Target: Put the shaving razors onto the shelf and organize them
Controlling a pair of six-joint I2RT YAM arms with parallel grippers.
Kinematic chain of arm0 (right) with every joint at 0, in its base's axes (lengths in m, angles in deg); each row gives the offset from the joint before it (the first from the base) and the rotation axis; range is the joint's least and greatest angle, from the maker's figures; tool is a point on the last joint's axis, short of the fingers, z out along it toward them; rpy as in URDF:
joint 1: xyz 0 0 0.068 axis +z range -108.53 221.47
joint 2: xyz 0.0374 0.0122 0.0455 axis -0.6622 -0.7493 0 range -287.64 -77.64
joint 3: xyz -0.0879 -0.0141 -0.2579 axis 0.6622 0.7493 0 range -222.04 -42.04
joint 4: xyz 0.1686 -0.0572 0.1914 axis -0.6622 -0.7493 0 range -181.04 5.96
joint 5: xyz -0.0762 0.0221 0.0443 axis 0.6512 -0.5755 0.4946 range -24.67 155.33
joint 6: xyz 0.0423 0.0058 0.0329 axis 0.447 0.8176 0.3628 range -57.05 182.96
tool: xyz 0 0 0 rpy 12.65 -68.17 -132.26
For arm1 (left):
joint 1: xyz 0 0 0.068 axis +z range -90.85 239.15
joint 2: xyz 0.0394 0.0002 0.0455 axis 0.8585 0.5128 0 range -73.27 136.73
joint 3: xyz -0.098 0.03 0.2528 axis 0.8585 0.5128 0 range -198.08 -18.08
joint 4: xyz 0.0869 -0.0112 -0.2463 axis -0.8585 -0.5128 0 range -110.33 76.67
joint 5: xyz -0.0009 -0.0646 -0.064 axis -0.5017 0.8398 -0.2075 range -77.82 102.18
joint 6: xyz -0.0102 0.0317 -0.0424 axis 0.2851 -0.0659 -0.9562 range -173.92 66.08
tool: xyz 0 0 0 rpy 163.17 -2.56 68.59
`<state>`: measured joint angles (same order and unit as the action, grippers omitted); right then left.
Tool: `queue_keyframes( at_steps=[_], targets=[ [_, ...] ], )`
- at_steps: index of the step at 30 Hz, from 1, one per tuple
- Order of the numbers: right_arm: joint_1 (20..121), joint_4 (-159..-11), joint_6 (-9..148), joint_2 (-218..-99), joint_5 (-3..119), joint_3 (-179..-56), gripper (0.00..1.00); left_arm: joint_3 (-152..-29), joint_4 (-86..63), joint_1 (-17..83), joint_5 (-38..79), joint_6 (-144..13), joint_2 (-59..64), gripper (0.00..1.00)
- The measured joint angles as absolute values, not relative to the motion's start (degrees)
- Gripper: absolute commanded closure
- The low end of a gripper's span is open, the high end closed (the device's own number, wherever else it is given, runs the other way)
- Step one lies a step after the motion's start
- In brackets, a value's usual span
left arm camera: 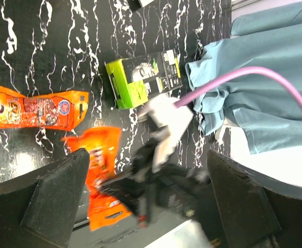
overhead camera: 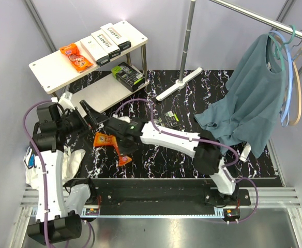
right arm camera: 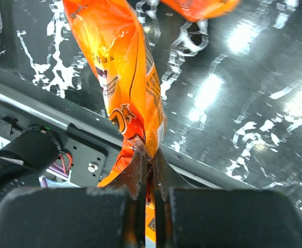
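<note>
The right gripper point(right arm camera: 148, 157) is clenched on the crimped end of a glossy, crinkly orange packet point(right arm camera: 125, 77), its two dark fingers pressed flat against the film just above the black, white-veined marble table point(overhead camera: 192, 155), low and left of centre in the overhead view. A second orange packet point(overhead camera: 103, 139) lies flat on the table just beside it. The left gripper point(left arm camera: 148, 165) stands released, its blunt black fingers point(left arm camera: 53, 201) spread wide at the lower corners of its own view. A boxy black-and-lime pack point(left arm camera: 146, 77) lies near a soft teal shirt point(left arm camera: 265, 67). In the upper left, the shelf point(overhead camera: 42, 70) of flat white boards on thin metal legs carries two orange packets point(overhead camera: 76, 57) and three white HARRY'S boxes point(overhead camera: 107, 41) on top, and what looks like another black-and-green pack point(overhead camera: 127, 76) on the lower board.
</note>
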<state>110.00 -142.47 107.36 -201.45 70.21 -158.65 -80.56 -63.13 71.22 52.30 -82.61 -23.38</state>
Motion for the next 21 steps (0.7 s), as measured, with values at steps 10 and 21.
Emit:
queue_keyframes(
  at_steps=[10,21],
  targets=[
    [101.30,-124.75,111.34,-178.63,63.39,-130.81,1.00,-73.92,-60.18,67.49,52.76,-82.45,-23.82,0.06],
    [97.39,-111.63,112.30,-164.84,57.25,-118.04,1.00,-62.59,-44.00,51.73,53.83,-91.85,-24.32,0.14]
  ],
)
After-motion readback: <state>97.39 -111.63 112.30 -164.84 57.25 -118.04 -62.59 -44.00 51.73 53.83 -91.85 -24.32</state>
